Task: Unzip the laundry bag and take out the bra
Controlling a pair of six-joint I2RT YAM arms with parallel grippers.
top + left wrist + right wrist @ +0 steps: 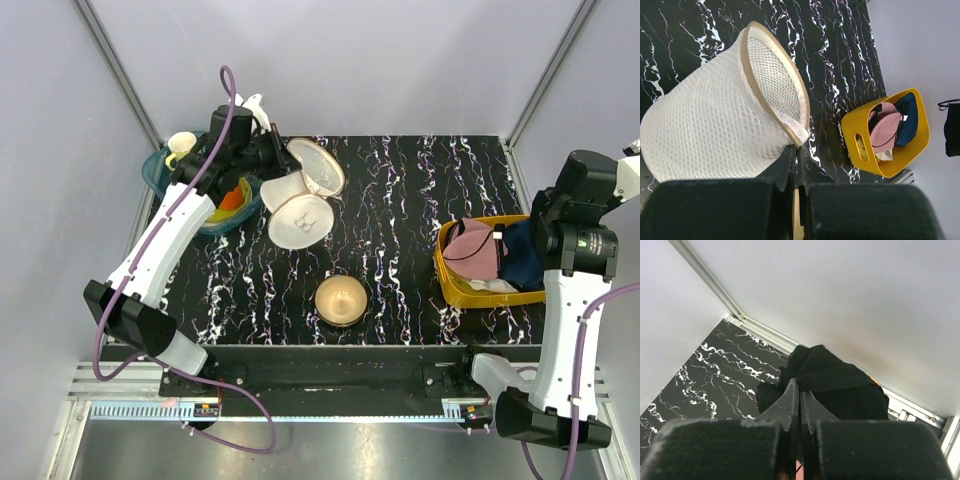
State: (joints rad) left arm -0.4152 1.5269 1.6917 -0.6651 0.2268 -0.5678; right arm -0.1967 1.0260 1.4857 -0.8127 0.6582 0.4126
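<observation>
Laundry bag point(297, 215) is held up in the air over the far-left part of the tabletop point(400, 180). Yellow basket point(447, 280) sits at the right edge, and the bra point(478, 250) is on top of the pile in it. Left gripper point(796, 148) is clamped shut, with its tips right at the bag's tan rim. Right gripper point(799, 385) is closed too, fingers pressed together.
</observation>
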